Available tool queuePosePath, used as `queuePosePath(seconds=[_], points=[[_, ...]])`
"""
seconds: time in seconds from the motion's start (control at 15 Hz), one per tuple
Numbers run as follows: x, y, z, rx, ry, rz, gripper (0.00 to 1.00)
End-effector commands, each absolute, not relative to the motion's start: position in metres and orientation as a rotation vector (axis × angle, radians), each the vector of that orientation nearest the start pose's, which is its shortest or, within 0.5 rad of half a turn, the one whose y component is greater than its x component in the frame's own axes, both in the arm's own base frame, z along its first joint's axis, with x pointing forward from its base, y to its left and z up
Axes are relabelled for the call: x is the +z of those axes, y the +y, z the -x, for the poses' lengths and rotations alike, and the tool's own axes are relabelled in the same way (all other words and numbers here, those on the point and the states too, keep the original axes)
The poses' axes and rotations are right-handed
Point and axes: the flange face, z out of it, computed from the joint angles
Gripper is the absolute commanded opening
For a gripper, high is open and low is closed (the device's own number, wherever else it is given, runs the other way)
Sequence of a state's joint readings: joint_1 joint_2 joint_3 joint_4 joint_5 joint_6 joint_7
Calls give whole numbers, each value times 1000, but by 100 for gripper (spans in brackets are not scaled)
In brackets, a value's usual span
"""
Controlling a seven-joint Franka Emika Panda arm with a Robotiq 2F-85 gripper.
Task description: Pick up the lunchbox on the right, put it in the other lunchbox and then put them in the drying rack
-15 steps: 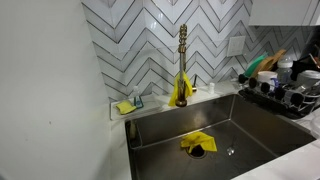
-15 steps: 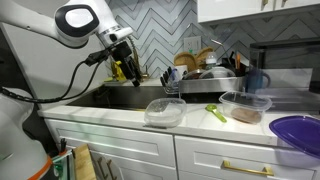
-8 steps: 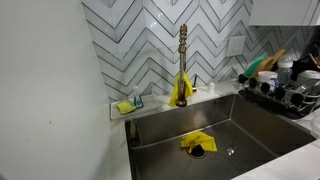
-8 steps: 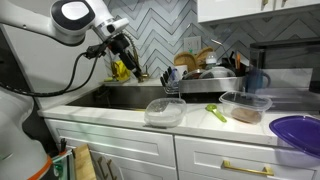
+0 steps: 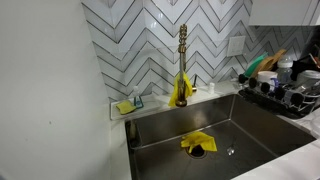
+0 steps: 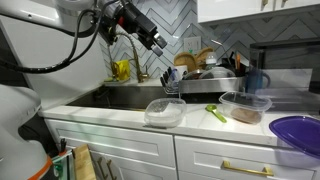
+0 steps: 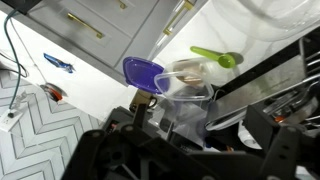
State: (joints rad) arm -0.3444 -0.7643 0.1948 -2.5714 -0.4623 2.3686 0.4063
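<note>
1. Finding the robot arm in the upper left of an exterior view, holding the pincer (image 6: 155, 40) high over the steel sink (image 6: 118, 96), touching nothing; not being able to tell whether the fingers are apart or together at this size.
2. Noting a yellow cloth (image 6: 122, 70) hanging just below the arm, against the herringbone tiles.
3. Locating the clear lunchbox (image 6: 165, 112) at lower centre on the white surface (image 6: 120, 118), sitting empty and upright.
4. Placing the drying rack (image 6: 206, 84) behind it at mid-frame, crowded with dishes, well apart from the pincer.
5. Spotting a green utensil (image 6: 216, 112) lying between the two boxes, touching neither.
6. Locating the second lunchbox (image 6: 245, 106) right of centre, near the surface's back, with a purple lid (image 6: 298, 133) resting in the lower right corner.
7. Showing, in an exterior view, a yellow sponge (image 5: 125, 107) at left, a brass faucet (image 5: 182, 48) at centre and more yellow cloth crumpled on the basin floor, with the rack at the right edge.
8. Blurring heavily in the wrist view: making out the purple lid, the green utensil, one clear box and the pincer's dark frame along the bottom.
</note>
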Motion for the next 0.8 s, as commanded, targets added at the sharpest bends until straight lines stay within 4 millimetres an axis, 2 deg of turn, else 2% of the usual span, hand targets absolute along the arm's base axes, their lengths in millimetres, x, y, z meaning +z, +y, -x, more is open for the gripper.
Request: queuePosePath(seconds=[0.0,0.13,0.2,0.33,0.47,0.53,0.73], points=[[552,-90,-391,-1082,573,3392,100],[543,-109,-401,-1103,699,3299,100],[551,-93,-387,-1096,626,3349,100],[543,-107,-396,-1087,667,3322,100],[541,-110,-400,-1080,676,3317,100],[540,-124,-406,-1068,814,3303,100],[529,-158,-421,-909,891,3159,100]])
